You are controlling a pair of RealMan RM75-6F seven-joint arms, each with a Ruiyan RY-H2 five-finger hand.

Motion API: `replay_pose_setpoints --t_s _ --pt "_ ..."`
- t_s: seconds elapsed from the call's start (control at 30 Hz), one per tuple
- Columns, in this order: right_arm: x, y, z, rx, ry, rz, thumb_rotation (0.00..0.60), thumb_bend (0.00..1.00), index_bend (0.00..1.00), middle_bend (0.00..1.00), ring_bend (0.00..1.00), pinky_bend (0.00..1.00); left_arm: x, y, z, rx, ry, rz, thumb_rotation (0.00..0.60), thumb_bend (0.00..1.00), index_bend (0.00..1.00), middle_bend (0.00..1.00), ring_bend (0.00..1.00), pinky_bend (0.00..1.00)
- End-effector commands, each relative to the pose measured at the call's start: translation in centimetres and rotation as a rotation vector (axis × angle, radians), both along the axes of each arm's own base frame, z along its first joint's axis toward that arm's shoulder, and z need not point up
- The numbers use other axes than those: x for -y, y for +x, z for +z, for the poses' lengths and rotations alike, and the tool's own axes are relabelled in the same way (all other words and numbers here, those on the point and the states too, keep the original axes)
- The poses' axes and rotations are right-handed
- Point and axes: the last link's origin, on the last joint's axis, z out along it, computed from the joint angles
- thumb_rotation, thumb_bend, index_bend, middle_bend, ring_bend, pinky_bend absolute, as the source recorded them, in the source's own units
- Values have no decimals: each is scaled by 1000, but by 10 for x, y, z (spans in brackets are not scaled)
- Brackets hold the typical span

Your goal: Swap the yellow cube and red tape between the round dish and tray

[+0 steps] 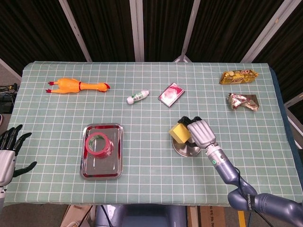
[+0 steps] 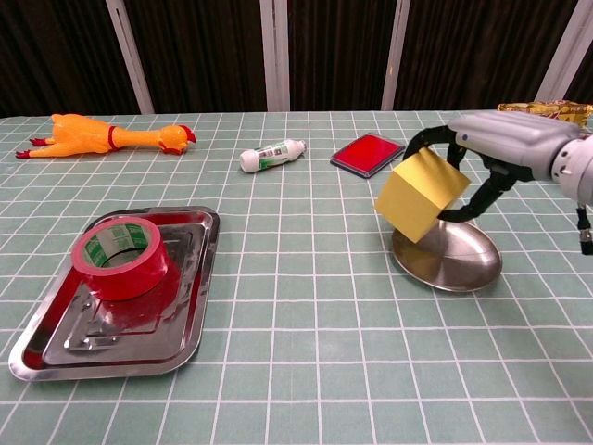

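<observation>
the right robot hand (image 2: pixel 482 162) grasps the cube (image 2: pixel 422 194), fingers wrapped over its top and far side. the cube is tilted on one corner and hangs just above the left edge of the dish (image 2: pixel 459 264) (in the head view it overlaps the dish rim, and whether it touches the metal i cannot tell). the dish sits right of centre on the surface (image 1: pixel 151 189), which is covered by a green checked cloth.

the tape (image 2: pixel 120 258) lies flat in the tray (image 2: pixel 190 320), toward the tray's far end, well apart from the dish and to its left.

the left robot hand (image 1: pixel 9 153) hovers at the surface's left edge, released, fingers spread and holding nothing; it shows only in the head view.

along the far side of the surface lie a rubber chicken (image 1: pixel 78 86), a small tube (image 1: pixel 138 97) and a red pad (image 1: pixel 171 93), each apart from the others. further right are a gold snack bag (image 1: pixel 239 76) and, just nearer, a crumpled wrapper (image 1: pixel 243 101).
</observation>
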Motion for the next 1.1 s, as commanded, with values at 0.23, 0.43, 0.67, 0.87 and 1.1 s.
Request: replay_pose_setpoints --t_s 0.23,0.43,0.67,0.87,1.1 --pt "24 74 -17 -11 18 57 600 361 348 262 460 296 -3 -3 3 13 11 12 600 119 186 0 0 86" --pt "34 92 -38 2 41 25 600 362 349 262 457 296 -8 -7 4 13 9 30 600 118 185 0 0 86" --pt "34 95 -66 -10 109 11 600 359 312 234 388 262 -15 -13 7 17 26 61 600 119 179 0 0 90" --pt "33 86 -79 -69 193 -1 600 156 22 1 39 107 -16 -14 7 15 31 67 600 119 178 0 0 90" --pt "30 96 -53 37 94 13 600 53 0 0 0 39 -18 -14 6 10 29 65 600 118 176 0 0 90"
